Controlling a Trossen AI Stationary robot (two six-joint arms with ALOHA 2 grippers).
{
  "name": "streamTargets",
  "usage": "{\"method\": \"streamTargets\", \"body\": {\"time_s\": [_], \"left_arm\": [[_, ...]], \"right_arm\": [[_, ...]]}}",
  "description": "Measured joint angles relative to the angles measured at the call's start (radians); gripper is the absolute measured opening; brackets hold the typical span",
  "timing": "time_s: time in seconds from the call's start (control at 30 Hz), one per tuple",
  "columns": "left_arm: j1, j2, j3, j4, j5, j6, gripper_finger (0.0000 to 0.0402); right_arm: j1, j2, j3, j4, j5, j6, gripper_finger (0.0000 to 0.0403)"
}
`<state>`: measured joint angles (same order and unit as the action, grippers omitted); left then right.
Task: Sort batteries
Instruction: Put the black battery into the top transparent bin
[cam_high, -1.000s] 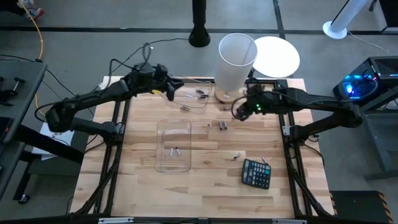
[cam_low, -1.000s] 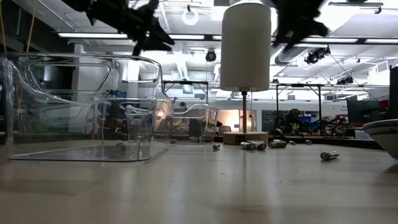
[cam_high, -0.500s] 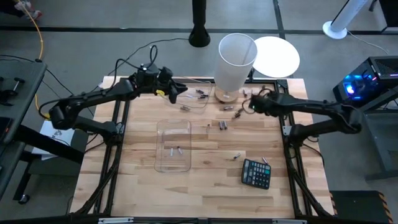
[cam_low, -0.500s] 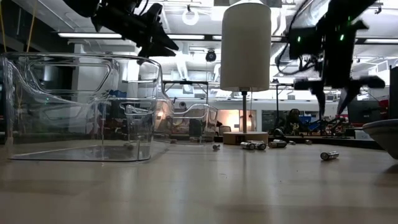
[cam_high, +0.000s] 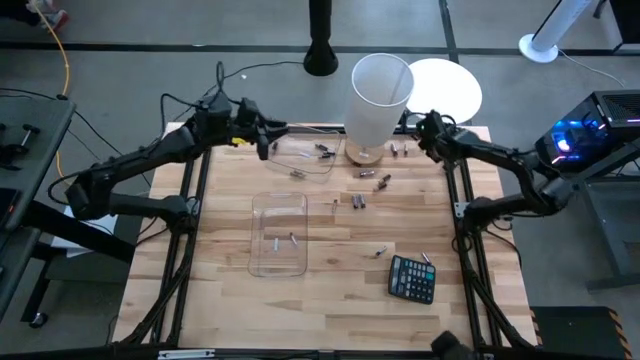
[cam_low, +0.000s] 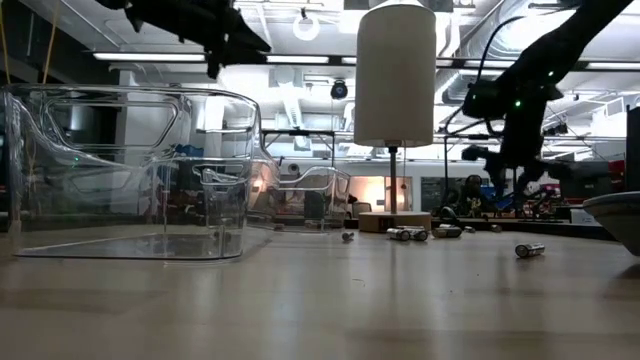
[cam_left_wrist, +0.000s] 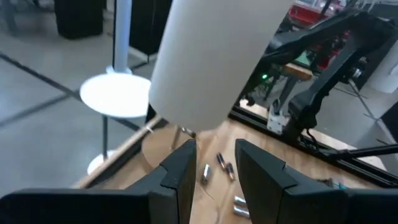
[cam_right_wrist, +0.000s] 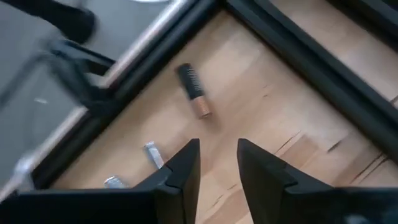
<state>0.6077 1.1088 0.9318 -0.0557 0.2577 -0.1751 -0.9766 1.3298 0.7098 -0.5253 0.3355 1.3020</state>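
Small cylindrical batteries lie scattered on the wooden table: a pair (cam_high: 358, 202) mid-table, some by the lamp base (cam_high: 375, 177), two near the far right corner (cam_high: 400, 151), and two inside the near clear tray (cam_high: 283, 241). My left gripper (cam_high: 262, 141) hovers open above the left end of the far clear tray (cam_high: 312, 155); its wrist view shows batteries (cam_left_wrist: 222, 164) beyond the fingers. My right gripper (cam_high: 420, 126) hangs open over the far right corner. Its wrist view shows a dark, copper-ended battery (cam_right_wrist: 194, 91) and a silvery one (cam_right_wrist: 152, 154).
A tall white lamp (cam_high: 380, 92) on a wooden base stands at the far edge between the arms, with a white round disc (cam_high: 447, 90) behind it. A black calculator (cam_high: 412, 278) lies near the right front, with loose batteries (cam_high: 380, 252) beside it. Black frame rails border the table.
My right gripper has moved from beside the lamp base, over the mid-table batteries, toward the table's far right corner. My left gripper shifted slightly right over the far tray, then drew back toward the left.
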Motion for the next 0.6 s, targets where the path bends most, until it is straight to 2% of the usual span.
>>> {"method": "streamTargets", "body": {"time_s": [0.17,0.33,0.5,0.6], "left_arm": [[0.034,-0.054,0.000,-0.007,0.000,0.030,0.0106],[0.060,-0.080,0.000,-0.025,0.000,0.030,0.0106],[0.069,-0.082,0.000,-0.064,0.000,0.030,0.0106],[0.069,-0.080,0.000,-0.063,0.000,0.031,0.0106]], "right_arm": [[-0.068,0.145,0.084,-0.016,-0.094,-0.114,0.0082],[-0.073,0.263,0.191,-0.151,-0.083,-0.091,0.0081],[-0.067,0.324,0.258,-0.218,-0.093,-0.093,0.0080],[-0.051,0.326,0.321,-0.220,-0.137,-0.166,0.0080]]}}
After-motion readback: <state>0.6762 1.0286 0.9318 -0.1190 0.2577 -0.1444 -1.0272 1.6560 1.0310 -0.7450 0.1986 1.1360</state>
